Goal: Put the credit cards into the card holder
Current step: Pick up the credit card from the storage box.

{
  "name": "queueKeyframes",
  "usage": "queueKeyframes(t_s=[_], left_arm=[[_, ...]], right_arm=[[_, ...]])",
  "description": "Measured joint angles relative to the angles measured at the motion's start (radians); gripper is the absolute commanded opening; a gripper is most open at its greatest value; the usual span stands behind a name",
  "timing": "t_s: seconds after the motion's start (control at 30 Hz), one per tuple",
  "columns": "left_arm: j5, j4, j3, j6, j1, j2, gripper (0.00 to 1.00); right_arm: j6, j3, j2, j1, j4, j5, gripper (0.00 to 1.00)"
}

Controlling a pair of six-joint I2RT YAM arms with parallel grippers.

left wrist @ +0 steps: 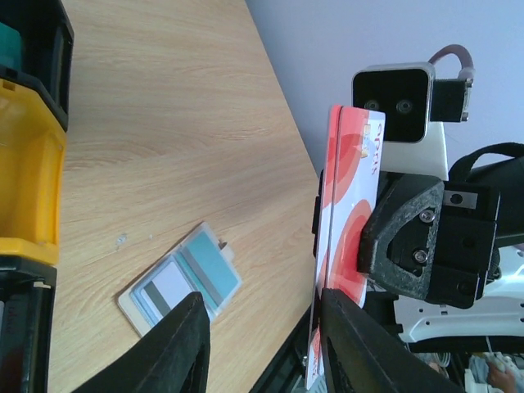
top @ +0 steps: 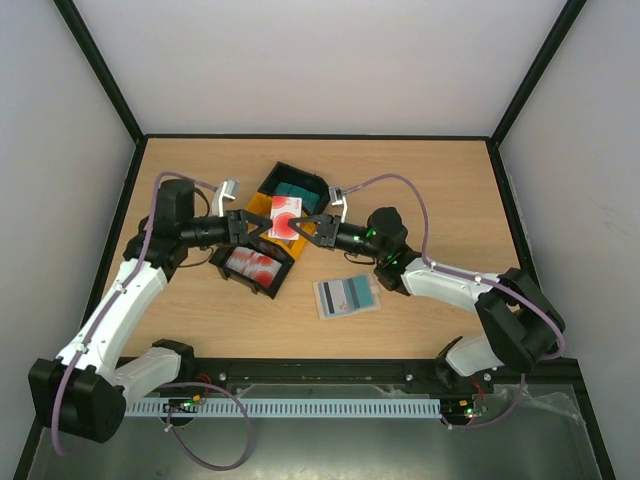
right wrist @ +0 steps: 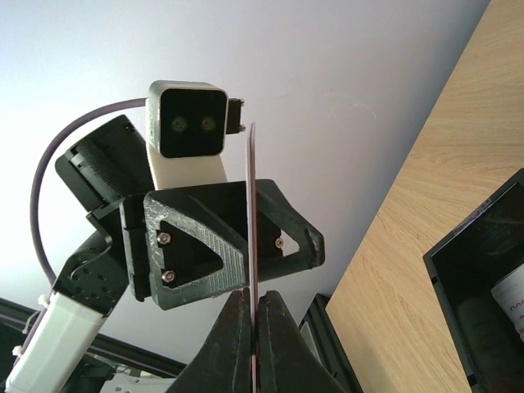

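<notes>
Top external view gives you 2 hands meeting above a row of 3 joined trays: the left hand [top: 262, 224] and the right hand [top: 300, 224] face each other, with 1 red-blotched card [top: 285, 215] in the air between them. Your right hand is pinched tight on that card; from the right wrist you see it edge-on and upright, squeezed between the 2 closed fingers. Your left hand stands part-way apart and grips nothing. From the left wrist, its 2 black fingers [left wrist: 184, 352] leave a clear gap, and the card sits by the finger on that view's right side; you cannot tell whether they touch. Count the cards: 1 in the right hand, and more blotched cards [top: 252, 263] lying in the near black tray [top: 283, 287]. The teal cards [top: 297, 190] sit in the far black tray [top: 283, 170], and you cannot tell their number. There is also 1 striped card [top: 332, 297], white-grey with a dark band, lying in the card holder [top: 362, 291]. Count the trays: 2 black, with 1 yellow tray [top: 258, 208] between them. You have 1 card holder, open and flat on the counter [top: 430, 190] with its light blue inside up. It lies apart from the trays on their near-right side, nearer to the arm bases than the right hand, and the lifted card hangs well apart from it.
</notes>
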Motion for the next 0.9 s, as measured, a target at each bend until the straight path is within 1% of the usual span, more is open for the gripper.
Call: queueKeyframes(t_s=[0.03, 0.1, 0.23, 0.3, 0.33, 0.43, 0.5, 0.57, 0.73, 0.77, 0.8, 0.9], left_arm=[[0.009, 0.000, -0.003, 0.003, 0.000, 0.004, 0.39], [0.023, 0.000, -0.009, 0.009, 0.000, 0.008, 0.35], [0.034, -0.003, -0.013, 0.026, 0.000, 0.010, 0.23], [0.037, -0.007, -0.014, 0.034, -0.001, 0.015, 0.22], [0.037, -0.008, -0.016, 0.040, 0.000, 0.017, 0.24], [0.040, -0.007, -0.025, 0.047, 0.000, 0.026, 0.34], [0.047, -0.008, -0.030, 0.044, 0.000, 0.031, 0.38], [0.063, -0.001, -0.036, 0.042, 0.000, 0.033, 0.40], [0.123, 0.037, -0.063, 0.013, 0.005, 0.033, 0.40], [0.130, 0.044, -0.067, 0.006, 0.007, 0.033, 0.38], [0.142, 0.057, -0.073, -0.004, 0.009, 0.033, 0.34], [0.166, 0.078, -0.081, -0.029, 0.009, 0.033, 0.15]], right_arm=[[0.002, 0.000, 0.000, 0.000, 0.002, -0.003, 0.02], [0.006, -0.001, 0.000, 0.000, 0.006, -0.010, 0.02], [0.025, -0.013, 0.000, 0.000, 0.026, -0.020, 0.02], [0.033, -0.018, 0.000, 0.000, 0.033, -0.022, 0.02], [0.039, -0.023, 0.000, 0.000, 0.038, -0.023, 0.02], [0.050, -0.029, 0.004, 0.000, 0.046, -0.032, 0.02], [0.055, -0.029, 0.008, -0.001, 0.048, -0.041, 0.02], [0.061, -0.029, 0.016, -0.003, 0.058, -0.050, 0.02], [0.098, -0.029, 0.056, -0.007, 0.120, -0.084, 0.02], [0.109, -0.029, 0.067, -0.009, 0.138, -0.090, 0.02], [0.119, -0.029, 0.077, -0.011, 0.158, -0.095, 0.02], [0.146, -0.029, 0.098, -0.014, 0.199, -0.108, 0.02]])
